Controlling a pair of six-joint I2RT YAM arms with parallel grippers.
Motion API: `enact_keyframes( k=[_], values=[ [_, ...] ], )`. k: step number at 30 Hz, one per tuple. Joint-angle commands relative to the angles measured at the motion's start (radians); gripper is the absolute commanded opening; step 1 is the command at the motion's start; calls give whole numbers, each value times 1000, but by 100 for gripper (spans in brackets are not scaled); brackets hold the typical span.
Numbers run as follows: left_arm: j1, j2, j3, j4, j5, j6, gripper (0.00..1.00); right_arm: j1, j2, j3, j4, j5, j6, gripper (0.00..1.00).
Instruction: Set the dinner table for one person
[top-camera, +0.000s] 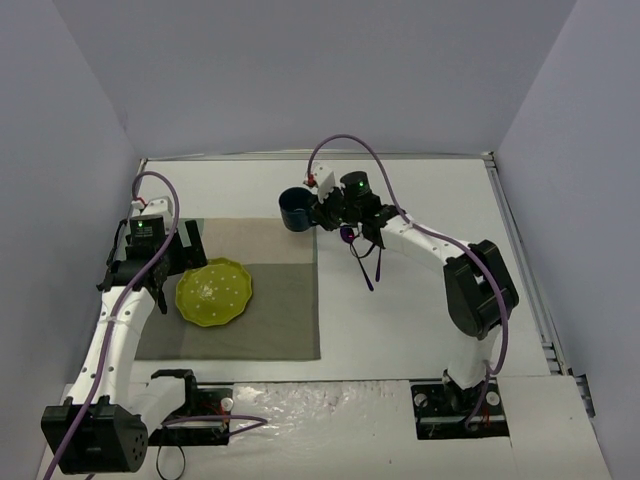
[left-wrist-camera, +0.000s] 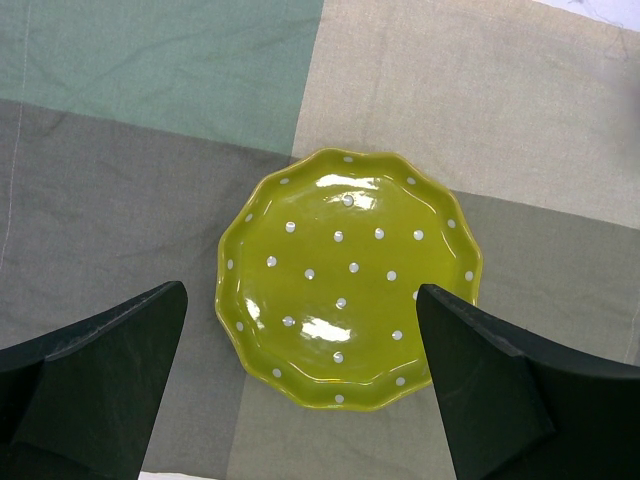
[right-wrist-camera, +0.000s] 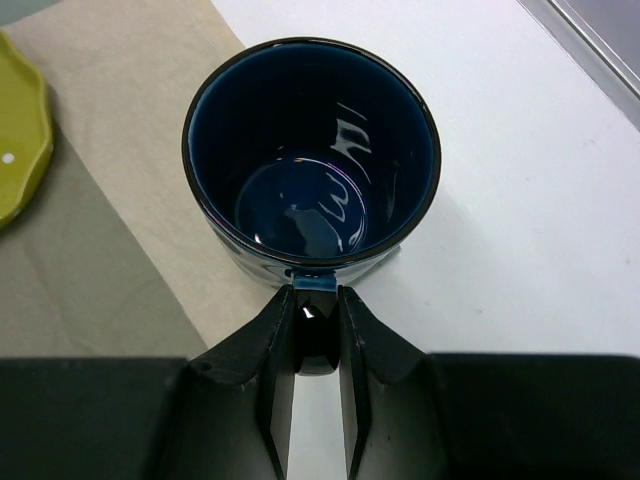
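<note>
Desk (top-camera: 400, 320), large, flat, white and rectangular with a thin metal rim, fills the floor of the top view between pale walls. Both arm bases are bolted at its near edge. Its bare white surface also shows in the right wrist view (right-wrist-camera: 520, 200), with the metal rim crossing the upper right corner.

A grey-green patchwork cloth placemat (top-camera: 270, 320) lies on the left half of the desk. A yellow-green scalloped plate with white dots (top-camera: 214, 291) sits on the placemat's left part.

The left gripper (top-camera: 178, 268) hangs just left of the plate, its jaws spread wide and holding nothing. Its wrist camera looks straight down on the plate (left-wrist-camera: 350, 275) and the seams of the cloth (left-wrist-camera: 120, 200).

The right gripper (top-camera: 318, 212) is at the placemat's far right corner, its jaws nearly closed and pinching the handle of a dark blue glazed mug (top-camera: 295, 210). Only the right wrist view shows that grip (right-wrist-camera: 315, 300) and the mug's glossy, upright interior (right-wrist-camera: 310, 150) over the cloth's edge (right-wrist-camera: 110, 250); the mug is lifted off the desk.

Only the top view shows dark purple utensils (top-camera: 366, 272) lying on the bare desk under the right arm, too small to identify.
</note>
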Motion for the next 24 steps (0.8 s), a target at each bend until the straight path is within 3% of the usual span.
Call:
enact_keyframes(
  k=[1,24],
  values=[
    [4,-25,16,48,-15,9,97,41,-7,-4,252,76,38,0],
    [3,-31,15,48,-15,11,97,77,59,-201,371,98,79,0]
  ],
)
